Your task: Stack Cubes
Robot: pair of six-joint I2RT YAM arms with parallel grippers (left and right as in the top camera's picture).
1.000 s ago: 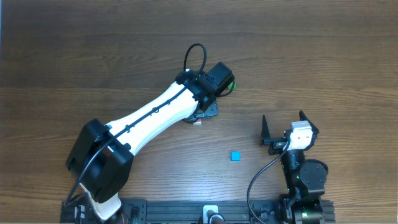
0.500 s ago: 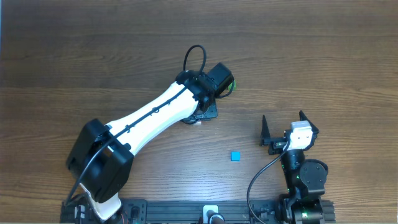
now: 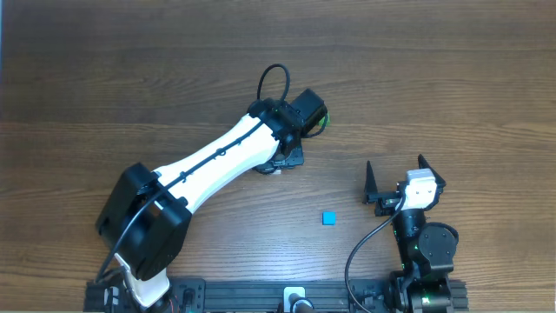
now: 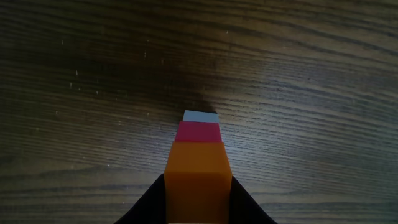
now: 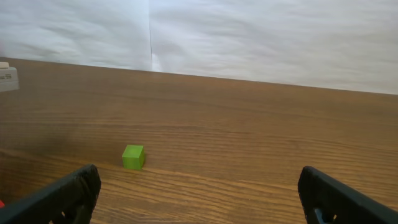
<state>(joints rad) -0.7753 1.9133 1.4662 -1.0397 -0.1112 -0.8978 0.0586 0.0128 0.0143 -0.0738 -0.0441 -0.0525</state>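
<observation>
Two cubes (image 4: 199, 132) beneath gripped orange cube (image 4: 198, 173)

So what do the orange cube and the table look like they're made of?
The orange cube looks like matte plastic or painted wood: flat even colour, crisp edges, no glare. The table looks like wood or wood-pattern laminate, smooth-finished: dark brown with long grain lines.

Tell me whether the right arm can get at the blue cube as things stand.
Probably yes: the blue cube sits alone on bare wood close to the open right gripper, and the left arm is clear of the path.
</observation>
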